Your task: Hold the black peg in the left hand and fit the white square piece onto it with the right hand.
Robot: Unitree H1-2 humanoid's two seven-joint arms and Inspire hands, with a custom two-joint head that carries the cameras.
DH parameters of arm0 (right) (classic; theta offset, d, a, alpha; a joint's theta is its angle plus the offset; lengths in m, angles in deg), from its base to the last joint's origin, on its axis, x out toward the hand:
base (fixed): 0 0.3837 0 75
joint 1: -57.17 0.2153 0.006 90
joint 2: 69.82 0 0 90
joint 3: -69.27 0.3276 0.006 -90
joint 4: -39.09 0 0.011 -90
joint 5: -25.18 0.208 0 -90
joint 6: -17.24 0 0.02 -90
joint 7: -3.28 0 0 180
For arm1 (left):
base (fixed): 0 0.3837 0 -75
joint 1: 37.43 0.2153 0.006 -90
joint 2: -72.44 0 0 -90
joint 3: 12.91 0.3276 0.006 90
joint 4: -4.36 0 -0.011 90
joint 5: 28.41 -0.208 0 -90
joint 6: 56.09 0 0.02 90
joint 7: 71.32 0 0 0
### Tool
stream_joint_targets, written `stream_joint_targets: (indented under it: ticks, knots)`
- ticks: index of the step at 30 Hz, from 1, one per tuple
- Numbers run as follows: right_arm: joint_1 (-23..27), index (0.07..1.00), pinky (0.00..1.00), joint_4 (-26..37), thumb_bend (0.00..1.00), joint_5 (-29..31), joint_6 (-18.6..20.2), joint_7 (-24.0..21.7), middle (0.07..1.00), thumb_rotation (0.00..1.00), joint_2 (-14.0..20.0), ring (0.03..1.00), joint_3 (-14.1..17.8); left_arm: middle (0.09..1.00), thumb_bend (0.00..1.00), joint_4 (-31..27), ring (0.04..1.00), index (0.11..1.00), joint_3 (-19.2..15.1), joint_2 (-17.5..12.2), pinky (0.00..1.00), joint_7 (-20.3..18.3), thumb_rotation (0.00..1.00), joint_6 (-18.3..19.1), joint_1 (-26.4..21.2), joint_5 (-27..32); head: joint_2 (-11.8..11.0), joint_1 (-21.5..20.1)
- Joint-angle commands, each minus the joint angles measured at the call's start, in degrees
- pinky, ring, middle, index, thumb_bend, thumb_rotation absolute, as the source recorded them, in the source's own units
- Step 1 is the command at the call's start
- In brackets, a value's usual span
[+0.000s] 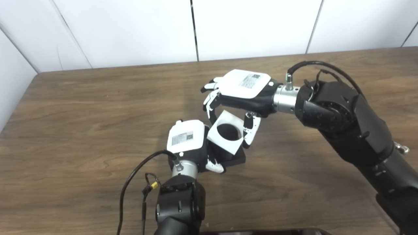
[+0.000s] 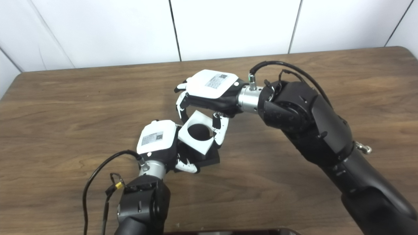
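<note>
The white square piece point(image 1: 225, 132) has a round hole and sits tilted over the black peg, whose top shows dark through the hole. Below it the peg's black square base point(image 1: 235, 158) rests on the table. My left hand point(image 1: 189, 140) is shut on the peg's base from the left, its fingers curled under the white piece. My right hand point(image 1: 240, 93) reaches in from the right, palm down, and pinches the white piece between its fingers point(image 1: 212, 104) and thumb point(image 1: 251, 130).
The brown wooden table point(image 1: 81, 117) runs back to a white panelled wall point(image 1: 130, 29). A black cable point(image 1: 130, 182) loops beside my left forearm. A dark object's edge point(image 1: 261, 231) shows at the bottom of the picture.
</note>
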Motion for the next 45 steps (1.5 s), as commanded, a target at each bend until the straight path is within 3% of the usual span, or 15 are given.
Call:
stream_joint_targets:
  ticks: [1, 6, 7, 9, 12, 15, 18, 23, 25, 27, 35, 40, 42, 43, 45]
  knots:
    - [2.2, 0.483, 0.98, 2.23, 0.53, 0.22, 0.35, -2.15, 0.79, 0.14, -1.73, 0.951, -2.12, 0.783, 0.52, 6.93, 0.894, 0.485, 5.35, 12.86, 1.0, -2.14, 0.06, -0.25, 4.02, 0.64, 0.06, -0.02]
    - [2.25, 0.483, 0.99, 2.82, 0.52, 0.6, 0.56, -2.47, 0.789, 0.13, -1.37, 0.952, -2.18, 0.822, 0.52, 6.14, 0.915, 0.493, 4.76, 12.86, 1.0, -3.79, 0.07, -0.25, 3.15, 1.74, 0.33, 0.54]
    - [2.21, 0.483, 0.99, 2.82, 0.53, 0.79, 0.24, -2.37, 0.788, 0.13, -1.21, 0.951, -2.15, 0.833, 0.58, 6.05, 0.923, 0.526, 4.53, 12.86, 1.0, -4.81, 0.08, -0.25, 2.66, 1.71, 0.46, 0.93]
    - [2.2, 0.483, 0.98, 2.78, 0.53, 1.17, -0.39, -2.34, 0.784, 0.13, -0.88, 0.949, -2.19, 0.874, 0.75, 5.99, 0.953, 0.699, 4.32, 12.86, 1.0, -7.07, 0.13, -0.25, 1.57, 0.83, 0.59, 1.19]
    - [2.35, 0.483, 0.98, 2.77, 0.53, 1.68, -1.03, -2.56, 0.783, 0.13, -0.47, 0.947, -2.35, 0.931, 0.78, 5.94, 0.988, 0.836, 4.06, 12.85, 0.99, -10.07, 0.18, -0.29, -0.01, -0.39, 1.22, 1.63]
    - [2.72, 0.483, 0.99, 2.69, 0.53, 2.36, -1.8, -3.22, 0.786, 0.13, 0.1, 0.949, -2.59, 0.911, 0.77, 5.67, 0.966, 0.75, 3.23, 12.79, 0.93, -10.75, 0.15, -0.36, -1.32, -0.03, 1.7, 2.12]
    - [3.0, 0.483, 0.99, 2.58, 0.53, 3.22, -2.72, -3.57, 0.785, 0.14, 0.64, 0.948, -2.75, 0.898, 0.75, 5.23, 0.934, 0.761, 2.41, 12.66, 0.87, -11.44, 0.15, -0.51, -2.15, -0.15, 2.35, 3.26]
    - [3.31, 0.482, 0.98, 2.26, 0.53, 3.81, -4.3, -3.25, 0.78, 0.14, 1.24, 0.942, -2.99, 0.917, 0.8, 3.91, 0.931, 0.75, 0.57, 12.68, 0.89, -12.16, 0.13, -0.43, -2.3, 1.83, 2.73, 4.3]
    - [3.67, 0.482, 0.98, 2.1, 0.53, 4.18, -5.05, -3.07, 0.776, 0.14, 1.44, 0.938, -3.01, 0.849, 0.58, 3.31, 0.909, 0.543, -0.36, 12.38, 0.94, -9.84, 0.08, -0.34, -1.31, 4.61, 2.62, 4.4]
    - [3.96, 0.482, 0.97, 1.91, 0.53, 4.26, -5.79, -2.94, 0.773, 0.14, 1.59, 0.934, -3.04, 0.816, 0.54, 2.98, 0.89, 0.497, -0.76, 11.69, 0.97, -8.45, 0.07, -0.29, -0.74, 6.31, 2.56, 4.44]
    - [4.44, 0.483, 0.97, 1.4, 0.53, 4.52, -5.52, -3.48, 0.774, 0.14, 1.66, 0.937, -3.11, 0.776, 0.52, 2.6, 0.851, 0.482, 0.4, 8.22, 0.96, -7.06, 0.06, -0.42, -1.02, 7.57, 2.12, 3.91]
    - [4.95, 0.492, 0.95, 1.35, 0.53, 2.99, -4.81, -4.21, 0.773, 0.14, 1.63, 0.938, -3.03, 0.792, 0.52, 2.54, 0.87, 0.492, -0.57, 8.94, 0.99, -9.61, 0.08, -0.32, -1.01, 5.99, 1.72, 3.24]
    - [5.31, 0.493, 0.96, 1.19, 0.52, 2.22, -4.35, -4.64, 0.779, 0.15, 1.73, 0.943, -3.02, 0.806, 0.78, 2.44, 0.877, 0.608, -1.15, 9.58, 1.0, -9.23, 0.2, -0.29, -0.72, 6.14, 1.62, 3.15]
    - [5.47, 0.577, 0.96, 1.15, 0.77, 1.86, -4.09, -4.86, 0.784, 0.16, 1.78, 0.947, -2.97, 0.81, 0.86, 2.38, 0.88, 0.642, -1.38, 9.69, 1.0, -8.64, 0.22, -0.29, -0.55, 6.64, 1.53, 3.12]
    - [5.74, 0.626, 0.96, 1.15, 0.91, 1.39, -3.59, -5.15, 0.789, 0.18, 1.93, 0.951, -2.63, 0.819, 0.92, 2.34, 0.888, 0.682, -1.92, 9.71, 1.0, -7.15, 0.22, -0.28, -0.12, 7.77, 1.42, 3.03]
